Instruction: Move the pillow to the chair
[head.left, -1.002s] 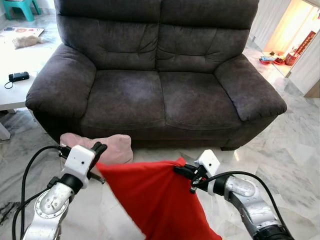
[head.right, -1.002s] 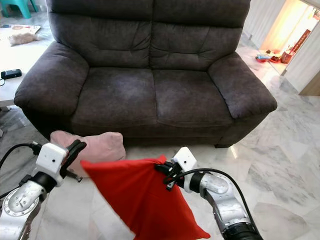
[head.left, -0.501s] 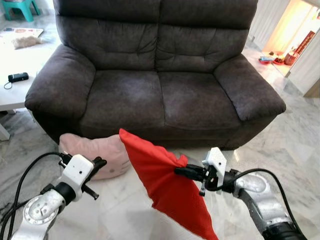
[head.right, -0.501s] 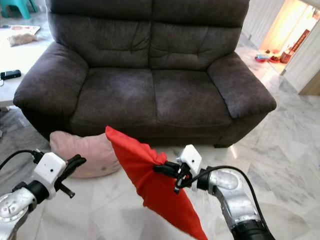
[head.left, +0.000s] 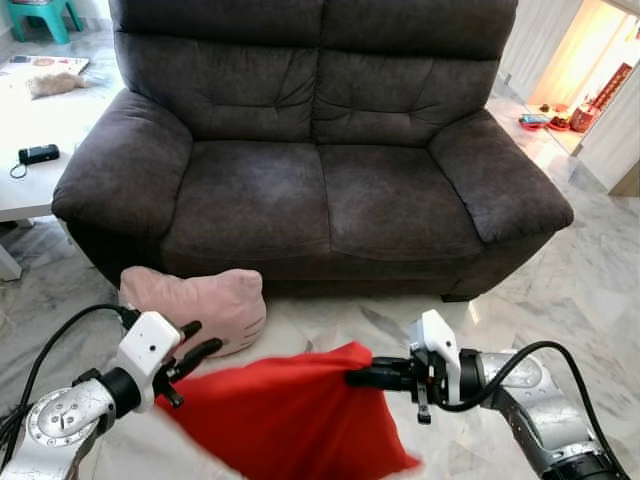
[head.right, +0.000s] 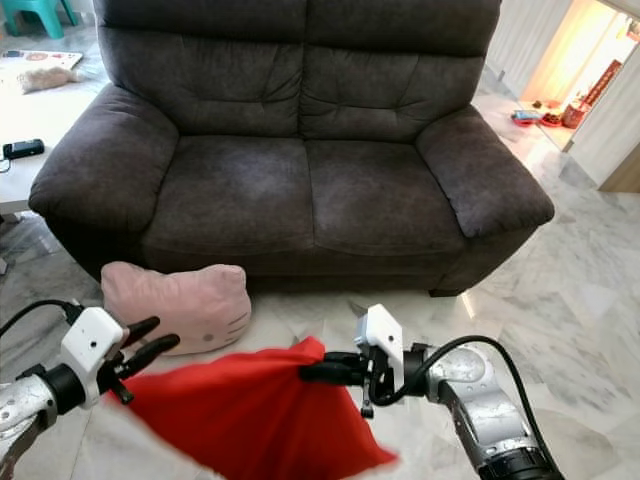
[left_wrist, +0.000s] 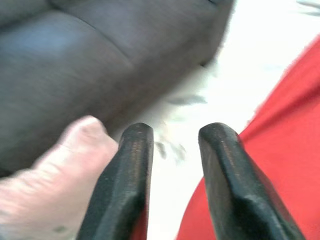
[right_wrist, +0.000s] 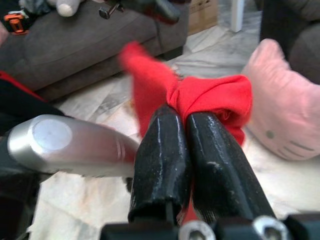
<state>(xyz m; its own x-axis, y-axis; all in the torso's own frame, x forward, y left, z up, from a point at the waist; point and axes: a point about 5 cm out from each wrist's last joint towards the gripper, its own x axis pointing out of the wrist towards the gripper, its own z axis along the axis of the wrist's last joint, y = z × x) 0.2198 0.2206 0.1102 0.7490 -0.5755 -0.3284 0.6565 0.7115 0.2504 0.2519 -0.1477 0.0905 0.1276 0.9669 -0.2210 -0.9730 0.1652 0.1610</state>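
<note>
- Floor is pale marble tile. Dark grey two-seat sofa sits straight ahead of you, both seat cushions bare.
- White desk at far left beside the sofa arm, with a small black device on it. Teal stool at the top-left corner.
- Lit doorway at upper right, small items on the floor there, too small to identify.
- Red pillow hangs low in front of you, between the arms and off the sofa. It's motion-blurred at the bottom edge.
- Right tool is clamped on the pillow's upper corner. Right wrist view confirms it: fingers pressed together with red fabric bunched at the tips.
- Left tool is spread narrowly with nothing between its fingers, just beside the pillow's other edge. Left wrist view shows a clear gap between the fingers, with red cloth behind.
- Pink cat-face cushion lies on the floor against the sofa base, near the left tool.
- Right wrist view adds a second grey couch behind you, with a plush toy on it.
</note>
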